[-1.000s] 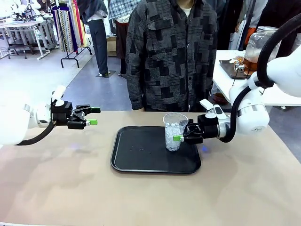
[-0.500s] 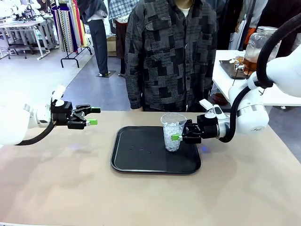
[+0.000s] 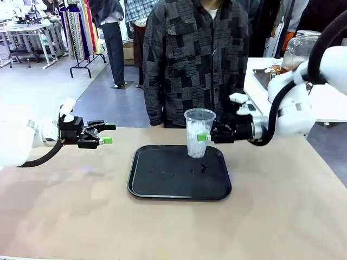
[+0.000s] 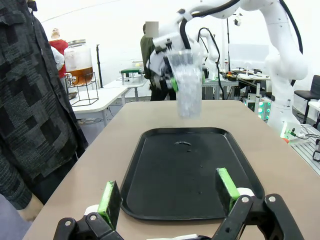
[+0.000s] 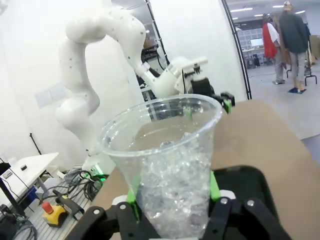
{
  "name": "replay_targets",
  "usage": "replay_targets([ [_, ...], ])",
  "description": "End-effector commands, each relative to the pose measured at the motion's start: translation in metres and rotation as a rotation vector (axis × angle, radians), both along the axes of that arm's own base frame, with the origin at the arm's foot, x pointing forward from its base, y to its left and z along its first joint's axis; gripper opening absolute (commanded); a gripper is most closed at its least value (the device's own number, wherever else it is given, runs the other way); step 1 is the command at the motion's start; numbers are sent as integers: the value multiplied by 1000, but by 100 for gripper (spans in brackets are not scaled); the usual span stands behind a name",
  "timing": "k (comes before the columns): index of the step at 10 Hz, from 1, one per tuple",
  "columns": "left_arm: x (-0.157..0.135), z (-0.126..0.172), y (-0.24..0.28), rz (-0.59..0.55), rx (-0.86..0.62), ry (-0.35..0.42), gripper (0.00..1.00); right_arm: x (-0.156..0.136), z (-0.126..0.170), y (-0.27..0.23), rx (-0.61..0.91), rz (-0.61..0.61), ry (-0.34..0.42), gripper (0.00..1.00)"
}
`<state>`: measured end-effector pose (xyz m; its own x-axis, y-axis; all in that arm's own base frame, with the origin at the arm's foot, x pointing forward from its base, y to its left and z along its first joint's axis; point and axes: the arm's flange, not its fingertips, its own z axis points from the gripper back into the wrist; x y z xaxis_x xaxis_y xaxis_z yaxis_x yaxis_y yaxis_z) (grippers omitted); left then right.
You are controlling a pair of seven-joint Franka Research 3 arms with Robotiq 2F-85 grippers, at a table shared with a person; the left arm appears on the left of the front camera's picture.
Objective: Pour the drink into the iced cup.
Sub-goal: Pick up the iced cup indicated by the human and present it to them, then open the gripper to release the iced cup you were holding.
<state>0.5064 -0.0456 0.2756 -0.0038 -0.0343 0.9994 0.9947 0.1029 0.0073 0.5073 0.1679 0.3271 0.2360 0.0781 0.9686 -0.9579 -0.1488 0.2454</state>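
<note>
**Tan table, cup in the air: a soft-walled load far from its drink**

Across the tan table [image 3: 271, 216] a person [image 3: 195, 59] stands at the far edge. The iced cup [image 3: 198, 125] hangs above the black tray [image 3: 157, 187], clear of it. The right gripper [image 3: 201, 137] has its jaws clamped on the cup's side wall, one green pad [image 5: 215, 186] on each side. In the right wrist view the cup is upright, with crushed ice [image 5: 172, 195] filling most of it. The left gripper [image 3: 108, 134] hovers over the left of the table, jaws apart and nothing between them.

The drink [image 4: 80, 75] sits in a lidded glass jar [image 3: 301, 43] on a white side table [image 4: 97, 102] behind the right arm, well apart from the cup.

The main risk appears to be the grip itself. A thin clear cup pinched at two spots can buckle if squeezed harder, or slide down between the pads if the hold is too light. The ice adds weight. Any wrist roll on the way to the jar would likely tip ice over the rim onto the tray or table. A swing toward the side table would also pass close to the person, and the arm's own bulk is near the jar. A knock there could be far costlier than a dropped cup.
</note>
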Motion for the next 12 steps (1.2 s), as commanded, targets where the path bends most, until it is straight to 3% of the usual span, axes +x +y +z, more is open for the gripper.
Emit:
replay_targets([
  [1, 0, 2, 0, 3, -4, -2, 100, 9, 43, 9, -39, 6, -14, 62],
  [4, 0, 2, 0, 3, -4, -2, 100, 21, 81, 22, -24, -14, -82, 62],
  [5, 0, 2, 0, 3, -4, -2, 100, 22, 82, 26, -13, -31, -111, 62],
  [12, 0, 2, 0, 3, -4, -2, 100, 16, 79, 14, -19, -1, -85, 62],
])
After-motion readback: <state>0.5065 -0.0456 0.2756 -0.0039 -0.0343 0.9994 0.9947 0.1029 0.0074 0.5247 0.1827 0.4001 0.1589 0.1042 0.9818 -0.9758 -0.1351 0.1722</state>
